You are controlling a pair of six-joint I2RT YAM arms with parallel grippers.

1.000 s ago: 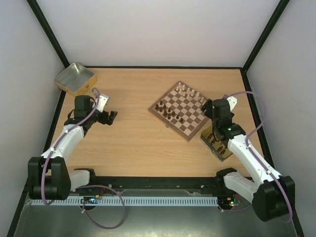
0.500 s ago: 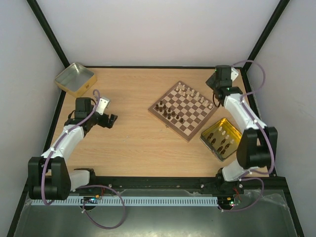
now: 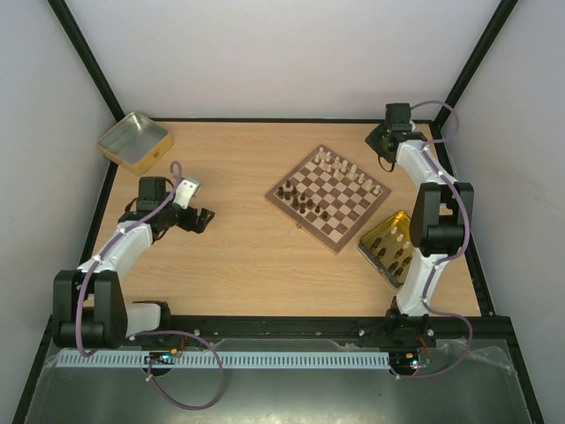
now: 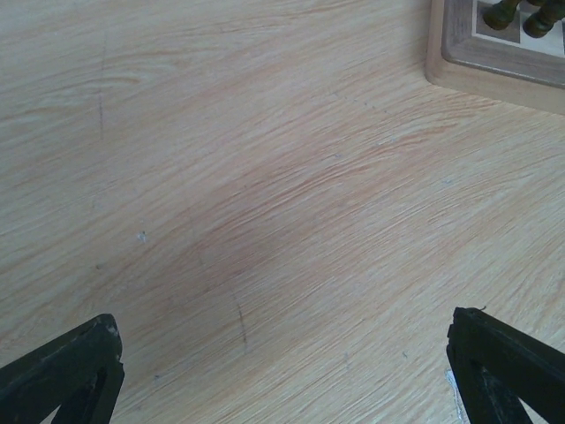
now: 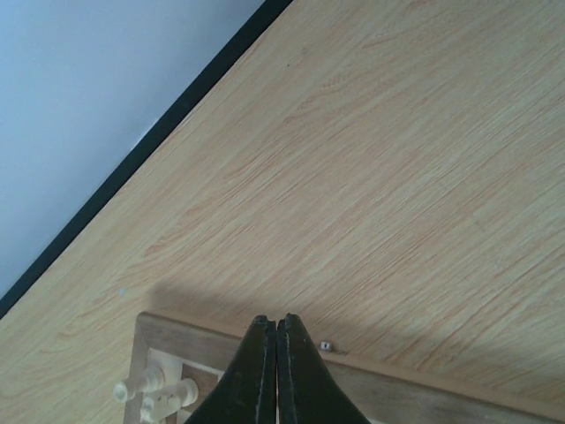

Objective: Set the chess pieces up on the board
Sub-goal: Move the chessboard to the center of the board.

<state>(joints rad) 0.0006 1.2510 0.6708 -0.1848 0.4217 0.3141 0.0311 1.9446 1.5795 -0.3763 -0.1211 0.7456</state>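
Observation:
The board (image 3: 328,198) lies turned at an angle, right of the table's middle. Dark chess pieces (image 3: 297,198) stand near its left side, and cream chess pieces (image 3: 341,165) line its far edge. More pieces lie in a gold tin (image 3: 394,246) to the right of the board. My right gripper (image 3: 381,146) hangs at the back right, past the board's far corner. In the right wrist view it (image 5: 276,320) is shut and empty over the board's border (image 5: 406,382), beside cream pieces (image 5: 155,394). My left gripper (image 3: 202,217) is open over bare table left of the board. The left wrist view shows it (image 4: 284,325) short of the board's corner (image 4: 494,76).
A second gold tin (image 3: 133,140) sits at the table's back left corner. Black frame posts and pale walls close in the table at the back and sides. The right arm's links reach up along the table's right edge, past the tin holding pieces.
My right arm has swung from above the right tin to the back right corner, and its jaws have shut empty. The left arm has barely shifted.

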